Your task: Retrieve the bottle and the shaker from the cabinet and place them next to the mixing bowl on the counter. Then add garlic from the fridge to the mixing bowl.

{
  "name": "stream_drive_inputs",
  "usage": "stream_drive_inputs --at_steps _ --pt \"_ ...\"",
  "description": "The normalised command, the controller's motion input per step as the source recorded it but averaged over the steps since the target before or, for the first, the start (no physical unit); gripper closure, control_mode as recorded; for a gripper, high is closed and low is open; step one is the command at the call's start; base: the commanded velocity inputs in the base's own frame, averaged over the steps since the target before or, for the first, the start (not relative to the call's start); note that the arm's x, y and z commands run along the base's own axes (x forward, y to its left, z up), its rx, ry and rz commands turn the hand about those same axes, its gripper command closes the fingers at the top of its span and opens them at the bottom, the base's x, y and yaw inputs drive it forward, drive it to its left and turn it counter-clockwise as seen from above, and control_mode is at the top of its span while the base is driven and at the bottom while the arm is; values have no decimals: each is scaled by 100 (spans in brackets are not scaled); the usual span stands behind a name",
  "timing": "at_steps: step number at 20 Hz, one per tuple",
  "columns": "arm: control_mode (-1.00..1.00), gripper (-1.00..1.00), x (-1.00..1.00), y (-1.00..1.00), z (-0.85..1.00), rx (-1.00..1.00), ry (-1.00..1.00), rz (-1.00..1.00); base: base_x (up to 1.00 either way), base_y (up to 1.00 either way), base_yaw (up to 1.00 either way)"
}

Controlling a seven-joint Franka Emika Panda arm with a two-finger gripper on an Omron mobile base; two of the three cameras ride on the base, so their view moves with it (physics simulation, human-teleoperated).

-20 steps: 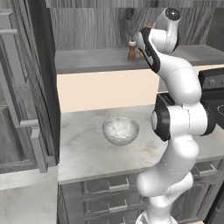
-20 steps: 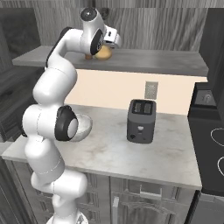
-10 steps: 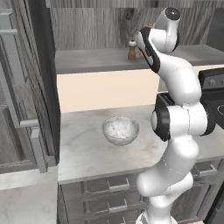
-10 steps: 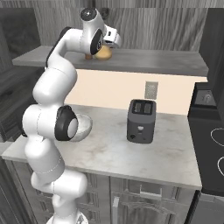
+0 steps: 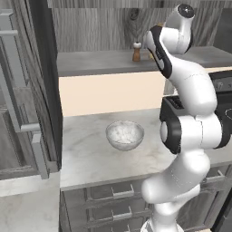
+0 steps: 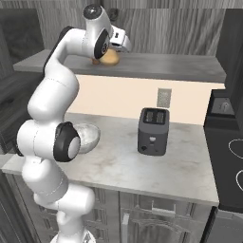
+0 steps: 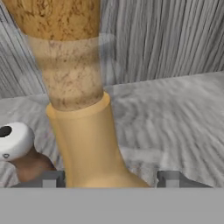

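Note:
The tan bottle (image 7: 87, 140) stands upright on the cabinet shelf (image 6: 166, 64), its cork-coloured neck rising right in front of the hand camera. My gripper (image 7: 111, 179) is shut on the bottle, one fingertip (image 7: 53, 179) against each side of its lower body. From the right base view the hand (image 6: 118, 40) reaches over the shelf onto the bottle's round base (image 6: 111, 58). The brown shaker (image 5: 136, 51) with its white top stands on the shelf just left of the bottle, apart from it. The glass mixing bowl (image 5: 124, 134) sits on the marbled counter (image 5: 90, 158) below.
A dark toaster (image 6: 153, 131) stands on the counter to the right of the arm. A black stove (image 6: 232, 161) borders the counter's right end. The open cabinet door (image 5: 27, 90) hangs at the far left. Grey drawers (image 5: 113, 195) run under the counter.
The jaws have narrowed around the bottle. The arm has shifted slightly; the bottle and the shaker stay where they were.

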Motion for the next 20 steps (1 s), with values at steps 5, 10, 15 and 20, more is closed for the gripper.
stream_drive_inputs --at_steps 5,10,15,20 --pt "-100 100 -100 0 -7 0 -11 0 0 0 0" --pt "-100 100 -100 0 -4 0 -13 2 0 0 0" --pt "-100 100 -100 0 -11 0 -13 10 0 0 0" --pt "-100 100 -100 0 -13 0 -6 19 0 0 0"
